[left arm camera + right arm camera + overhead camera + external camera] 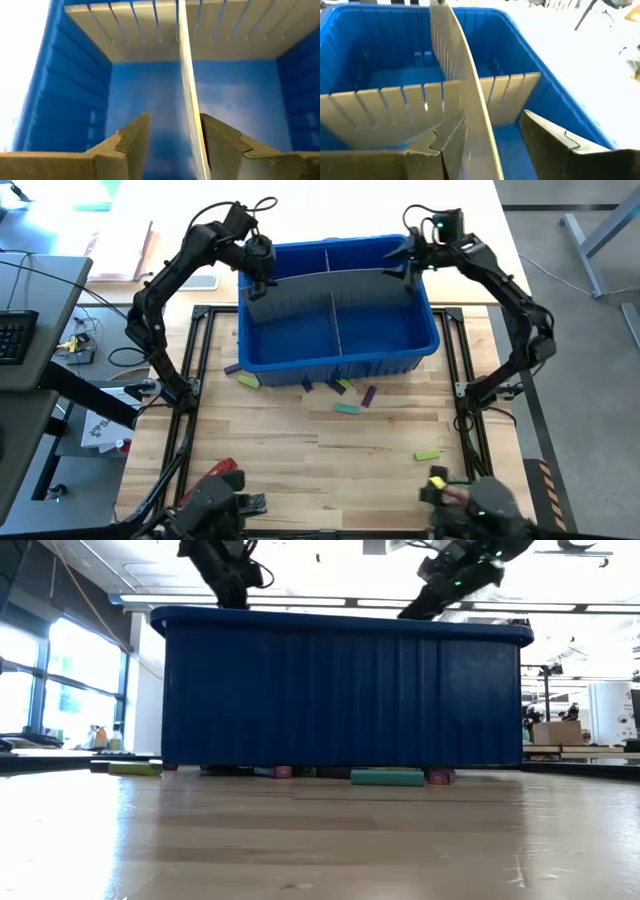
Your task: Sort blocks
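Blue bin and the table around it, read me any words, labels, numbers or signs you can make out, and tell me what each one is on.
None can be read.
Blue bin: plain walls, no label in any view.
Grey dividers: bare, only slots.
Blocks: plain colours, no marks.
Papers beside the table: dark print, too small to read.
Striped strip by the table's corner: a hazard pattern, no letters.

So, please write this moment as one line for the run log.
left gripper: open, astride grey divider | right gripper: open, astride divider | blue bin: no blocks seen inside | blocks: on table
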